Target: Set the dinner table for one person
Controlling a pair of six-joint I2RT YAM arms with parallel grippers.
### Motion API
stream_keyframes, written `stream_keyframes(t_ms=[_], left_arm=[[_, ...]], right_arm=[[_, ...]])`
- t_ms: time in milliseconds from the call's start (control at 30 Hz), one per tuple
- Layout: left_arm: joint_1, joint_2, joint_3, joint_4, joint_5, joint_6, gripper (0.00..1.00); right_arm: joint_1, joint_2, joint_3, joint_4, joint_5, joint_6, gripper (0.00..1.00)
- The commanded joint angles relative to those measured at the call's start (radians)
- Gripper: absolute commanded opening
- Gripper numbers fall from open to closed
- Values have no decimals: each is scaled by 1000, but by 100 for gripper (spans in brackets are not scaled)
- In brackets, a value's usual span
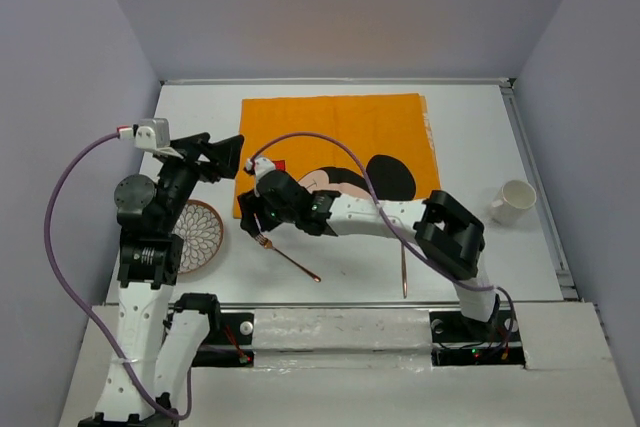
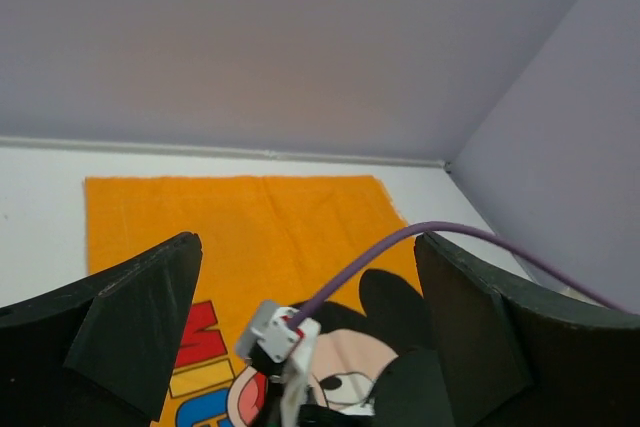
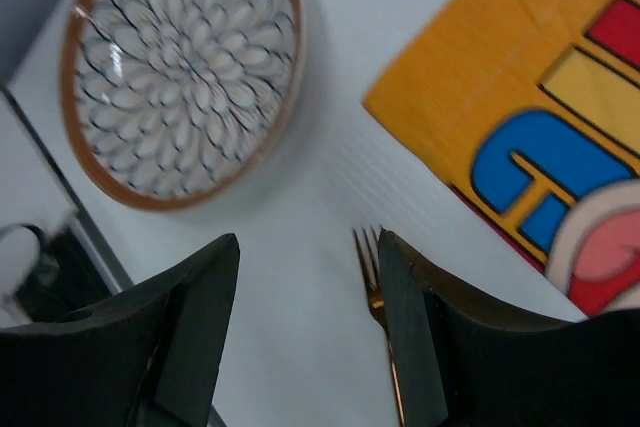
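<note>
Plate, round ceramic with a petal pattern and brown rim (image 1: 196, 237), sits at the left of the large flat white rectangular surface (image 1: 350, 272); the left claw (image 1: 226, 153) is raised beyond it, spread and empty. Right of that, the right claw (image 3: 305, 337) hangs spread low over the slim copper-coloured metal fork (image 3: 372, 277). The fork lies off-centre beside one finger, tines far-left and handle near-right. Judgement: right arm is nearer by far.

Pale grey-lilac wall panels (image 1: 330, 7) close the left, far and right sides, meeting at two far corners. A faint warm glow tints the far panel; a metal rail (image 1: 330, 80) lines its foot.
</note>
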State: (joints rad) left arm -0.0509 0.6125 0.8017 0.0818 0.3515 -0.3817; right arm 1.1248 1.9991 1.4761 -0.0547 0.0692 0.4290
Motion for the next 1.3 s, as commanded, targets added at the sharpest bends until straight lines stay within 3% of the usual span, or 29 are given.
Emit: stream_keyframes(t_ms=[0, 300, 533, 700, 800, 833, 867, 900, 1100, 1267], left_arm=[[-29, -22, 89, 19, -82, 6, 99], [-82, -108, 76, -30, -135, 43, 99], [-106, -126, 44, -28, -169, 66, 99], [-116, -132, 2, -30, -200, 84, 99], [-122, -137, -21, -33, -218, 98, 99], [-122, -141, -27, -31, -223, 101, 99], [-124, -142, -32, -31, -245, 110, 99], [-125, -142, -42, -31, -256, 116, 99], [-125, -148, -56, -24, -290, 132, 99], [-119, -175, -59, -30, -333, 133, 99]], right_arm=[[3, 114, 214, -14, -62, 155, 64], [3, 351, 456, -72, -143, 198, 64], [3, 444, 526, -83, -212, 252, 59], [3, 509, 576, -73, -267, 304, 45], [-6, 532, 579, -41, -281, 335, 31], [-7, 535, 579, -31, -282, 353, 18], [-7, 541, 579, -21, -296, 358, 12], [-7, 538, 578, -2, -296, 366, 0], [-43, 425, 509, 110, -258, 338, 0], [-114, 198, 328, 289, -269, 369, 0]])
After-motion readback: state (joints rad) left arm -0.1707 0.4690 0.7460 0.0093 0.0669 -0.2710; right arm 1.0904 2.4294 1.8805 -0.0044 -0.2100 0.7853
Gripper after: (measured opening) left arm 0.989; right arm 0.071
